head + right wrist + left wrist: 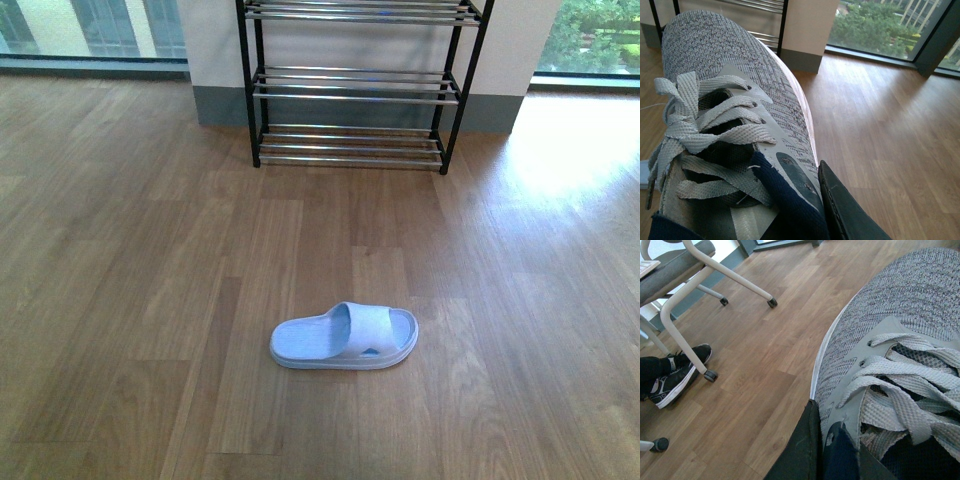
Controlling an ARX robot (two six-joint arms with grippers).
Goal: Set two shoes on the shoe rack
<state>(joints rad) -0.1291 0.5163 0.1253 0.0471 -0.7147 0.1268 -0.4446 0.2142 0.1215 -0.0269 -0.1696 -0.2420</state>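
Observation:
In the left wrist view a grey knit sneaker (900,315) with grey laces fills the right of the frame; my left gripper (822,450) is shut on its navy collar, one dark finger (800,450) outside the upper. The right wrist view shows the other grey knit sneaker (725,75), and my right gripper (810,200) is shut on its collar, a dark finger (845,210) against its side. The shoe rack (355,95), black frame with chrome rods, stands at the far wall; its rods (757,6) also show past the right sneaker's toe. Neither arm appears in the front view.
A pale blue slide slipper (345,337) lies on the wooden floor in front of me. A chair on castors (705,270) and a person's black shoe (677,377) are at my left. Windows (875,25) reach down to the floor on the right.

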